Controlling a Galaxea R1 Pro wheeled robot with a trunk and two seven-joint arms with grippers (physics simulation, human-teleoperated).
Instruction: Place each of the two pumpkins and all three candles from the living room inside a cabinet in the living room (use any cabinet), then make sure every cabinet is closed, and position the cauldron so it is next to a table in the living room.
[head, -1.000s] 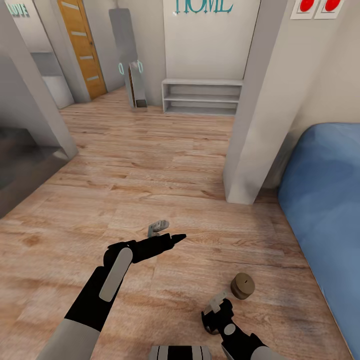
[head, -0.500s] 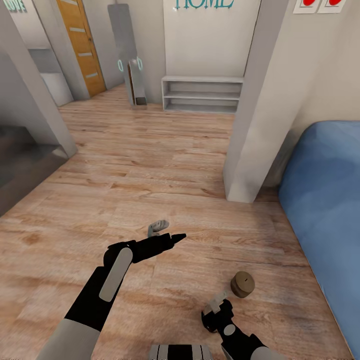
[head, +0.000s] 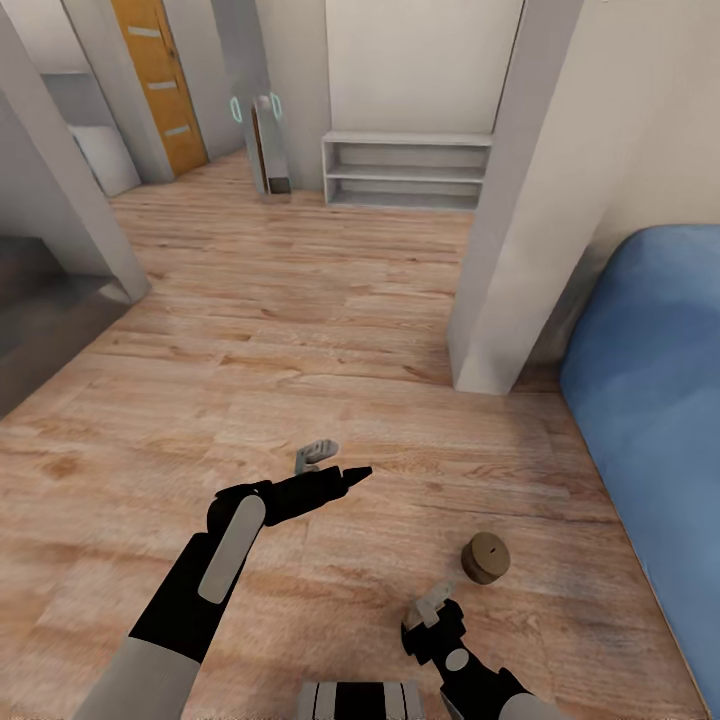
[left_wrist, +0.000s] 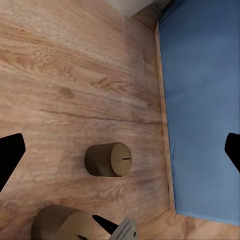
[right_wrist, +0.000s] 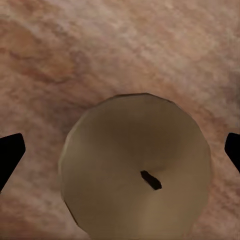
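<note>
One tan candle (head: 485, 557) stands upright on the wood floor close to the blue furniture; in the left wrist view this candle (left_wrist: 107, 159) only looks sideways. A second candle (left_wrist: 60, 224) stands closer in, beside a grey finger of the right gripper. My right gripper (head: 432, 605) hovers open just short of the first candle, and in its wrist view my right gripper (right_wrist: 120, 152) looks straight down on a candle top (right_wrist: 137, 167) with a dark wick, fingertips wide on either side. My left gripper (head: 318, 455) hangs open over bare floor with nothing held, and in the left wrist view the left gripper (left_wrist: 121, 152) shows dark fingertips at both edges.
A large blue soft piece of furniture (head: 650, 400) fills the right side. A pale wall corner (head: 500, 300) juts out ahead on the right. A white low shelf (head: 405, 170), an orange door (head: 160, 80) and a grey wall (head: 60, 200) lie farther off.
The whole view has shifted, with the far wall and shelf sliding upward, so the camera moved. Both arms keep the same pose and both grippers stay open.
</note>
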